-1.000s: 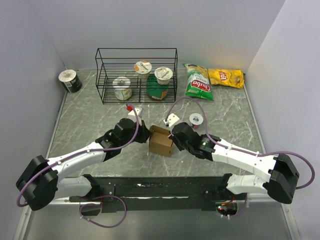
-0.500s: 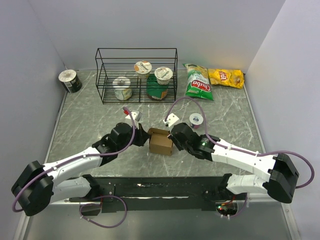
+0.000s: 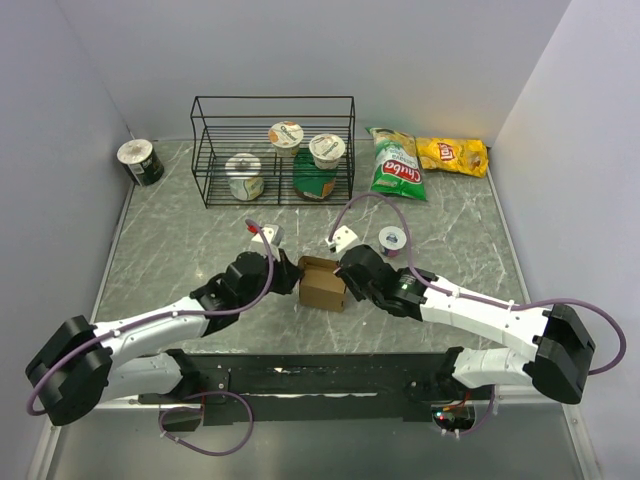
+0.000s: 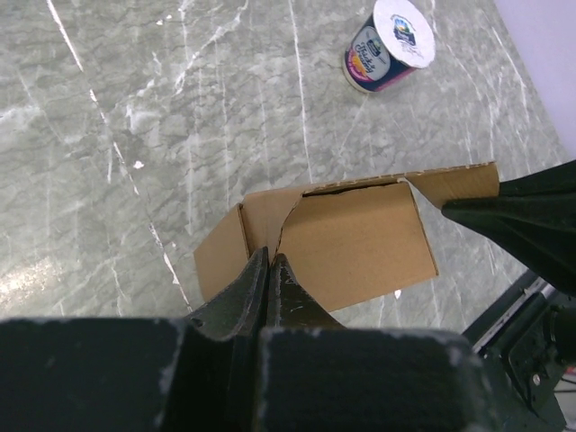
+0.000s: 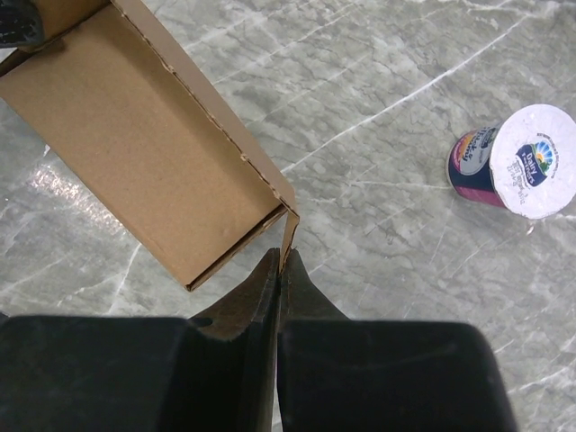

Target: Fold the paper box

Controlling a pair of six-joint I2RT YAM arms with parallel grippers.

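Left claw (image 3: 291,274) is pinched tight on a cardboard edge on the left side of the paper box (image 3: 321,284). The right claw (image 3: 346,281) is clamped the same way on a flap at the box's right corner. In both wrist views the fingers are closed with only cardboard between them. The box sits on the desk (image 3: 180,240) right in the centre of the overhead frame, squeezed between the two arms.

Progress-wise I'd call it roughly halfway. It's clearly not a flat sheet, since the walls are up and it reads as a box shape. The left wrist view shows a gap along one seam and a flap sticking out toward the right of the frame, though, so it looks like flaps still need closing or tucking. I can't see whether the bottom is locked.

Head count:
- 1 paper box
- 2 claws
- 1 wire rack (image 3: 225,135) at the upper middle
- 3 yogurt cups (image 3: 286,135) (image 3: 327,150) (image 3: 244,176) inside it, plus 1 dark green jar-ish thing (image 3: 316,186)
- 1 loose cup (image 3: 392,240) just right of and behind the box
- 1 tin (image 3: 140,162) in the upper left
- 2 snack bags in the upper right: a green bag (image 3: 397,163) and a yellow bag (image 3: 452,155)
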